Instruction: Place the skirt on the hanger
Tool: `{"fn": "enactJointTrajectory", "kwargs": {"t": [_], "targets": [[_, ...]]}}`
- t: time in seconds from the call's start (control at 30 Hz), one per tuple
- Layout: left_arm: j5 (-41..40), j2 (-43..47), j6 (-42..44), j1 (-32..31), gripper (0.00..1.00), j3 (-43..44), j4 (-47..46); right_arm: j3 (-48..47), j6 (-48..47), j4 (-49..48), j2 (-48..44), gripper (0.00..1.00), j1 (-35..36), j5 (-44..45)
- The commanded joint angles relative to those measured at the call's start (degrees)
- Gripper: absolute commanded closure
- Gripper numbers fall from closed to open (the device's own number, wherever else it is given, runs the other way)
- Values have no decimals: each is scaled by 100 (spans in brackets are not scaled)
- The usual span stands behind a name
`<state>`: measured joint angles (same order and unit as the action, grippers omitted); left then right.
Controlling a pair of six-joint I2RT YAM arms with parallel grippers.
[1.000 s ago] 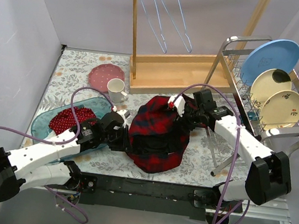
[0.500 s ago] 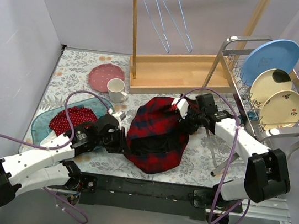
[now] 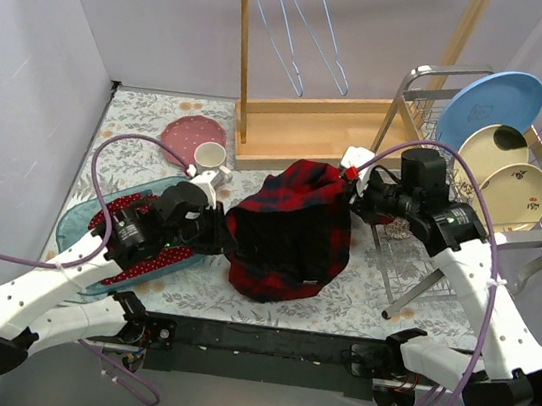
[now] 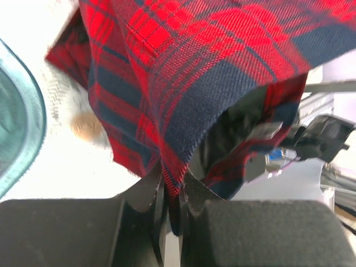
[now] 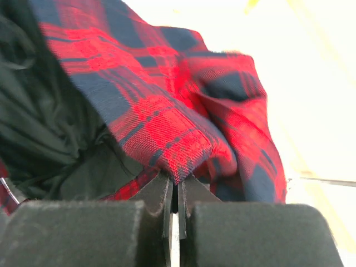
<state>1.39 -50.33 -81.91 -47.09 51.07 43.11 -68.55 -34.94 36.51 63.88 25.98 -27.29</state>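
The red and navy plaid skirt [image 3: 292, 231] hangs lifted between both arms above the floral table, its black lining showing. My left gripper [image 3: 225, 240] is shut on the skirt's left edge [image 4: 172, 183], fabric pinched between the jaws. My right gripper [image 3: 352, 189] is shut on a fold at the skirt's upper right [image 5: 177, 172]. Light blue wire hangers [image 3: 301, 26] hang from the wooden rack [image 3: 307, 127] at the back, apart from the skirt.
A white mug [image 3: 210, 161] and a pink plate [image 3: 185, 137] sit back left. A teal glass tray [image 3: 81, 227] holds a red dotted cloth [image 3: 148, 251] under the left arm. A dish rack [image 3: 456, 179] with several plates stands at right.
The right gripper closed on the skirt's upper right fold and rose. Both arms lifted, pulling the skirt up off the table and spreading it between them.
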Motion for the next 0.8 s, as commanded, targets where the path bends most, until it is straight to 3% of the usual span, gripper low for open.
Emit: {"fn": "enactJointTrajectory", "kwargs": {"t": [0.0,0.13,0.27,0.53,0.77], "targets": [[-613,23,394,25,100,789,425,-762,303,461,-314,99,-14,-488],[-842,5,597,25,100,1352,777,-1186,488,541,-455,99,-14,-163],[-825,14,650,33,100,1520,945,-880,628,410,-473,99,-14,-294],[-271,128,457,25,100,589,435,500,813,-301,-174,99,-14,-821],[-235,304,202,25,100,-44,92,677,734,-505,291,99,-14,-761]]}}
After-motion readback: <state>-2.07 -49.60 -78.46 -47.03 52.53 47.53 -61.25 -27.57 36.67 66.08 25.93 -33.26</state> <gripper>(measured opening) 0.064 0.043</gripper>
